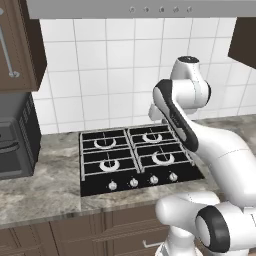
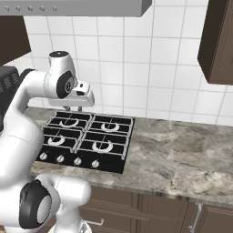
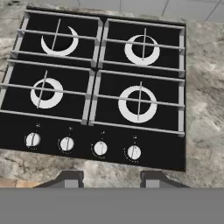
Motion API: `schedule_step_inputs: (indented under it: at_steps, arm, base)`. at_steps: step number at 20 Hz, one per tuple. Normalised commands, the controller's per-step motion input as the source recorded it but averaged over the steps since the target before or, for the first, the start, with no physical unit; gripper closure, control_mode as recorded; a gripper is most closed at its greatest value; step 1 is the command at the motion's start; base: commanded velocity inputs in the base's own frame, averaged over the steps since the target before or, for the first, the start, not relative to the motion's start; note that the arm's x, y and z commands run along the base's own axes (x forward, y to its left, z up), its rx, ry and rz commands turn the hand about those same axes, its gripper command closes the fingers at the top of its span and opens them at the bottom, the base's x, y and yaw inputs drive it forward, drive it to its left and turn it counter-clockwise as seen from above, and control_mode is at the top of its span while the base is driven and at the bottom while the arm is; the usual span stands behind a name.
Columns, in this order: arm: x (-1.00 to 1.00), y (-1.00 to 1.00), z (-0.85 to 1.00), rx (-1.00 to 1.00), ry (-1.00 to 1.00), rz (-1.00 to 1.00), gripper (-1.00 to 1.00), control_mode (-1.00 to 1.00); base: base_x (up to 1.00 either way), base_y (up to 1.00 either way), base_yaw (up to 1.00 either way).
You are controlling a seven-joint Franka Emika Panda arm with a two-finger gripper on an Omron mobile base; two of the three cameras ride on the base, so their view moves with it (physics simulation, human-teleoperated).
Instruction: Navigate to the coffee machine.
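White tile wall (image 1: 115, 70) behind. Black stove (image 3: 103, 83) set in grey stone table (image 2: 182, 154). Brown cupboards (image 2: 220, 41) up high, brown drawers (image 1: 75, 232) below.

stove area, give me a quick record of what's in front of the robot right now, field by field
in front: black four-burner stove set into the marble counter
stove controls: four knobs along its front edge
claw: claw hangs above the stove's front, fingers apart, holding nothing
left of stove: dark microwave on the counter
above: grey range hood, brown wall cabinets
wall: white tiles
coffee machine: none to be seen here
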Motion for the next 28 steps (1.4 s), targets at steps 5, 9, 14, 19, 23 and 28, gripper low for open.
schedule_step_inputs:
  at_steps: [5,9,14,19,23,28]
  arm:
    - [-0.66,0.0,0.0,0.0,0.0,-0.04,-1.0,-1.0]
    - [-1.0,0.0,0.0,0.0,-0.01,-0.1,-1.0,-1.0]
    - [-1.0,0.0,0.0,0.0,0.0,-0.06,-1.0,-1.0]
    - [-0.67,0.0,0.04,0.0,0.0,-0.03,-1.0,-1.0]
    - [-0.11,0.0,0.07,0.0,0.0,0.0,-1.0,-1.0]
    - [-0.03,0.0,0.0,0.0,0.0,0.0,-1.0,1.0]
  base:
    - [0.0,0.0,0.0]
    - [0.0,0.0,0.0]
    - [0.0,0.0,0.0]
    - [0.0,0.0,0.0]
    - [0.0,0.0,0.0]
    - [-0.36,0.04,0.05]
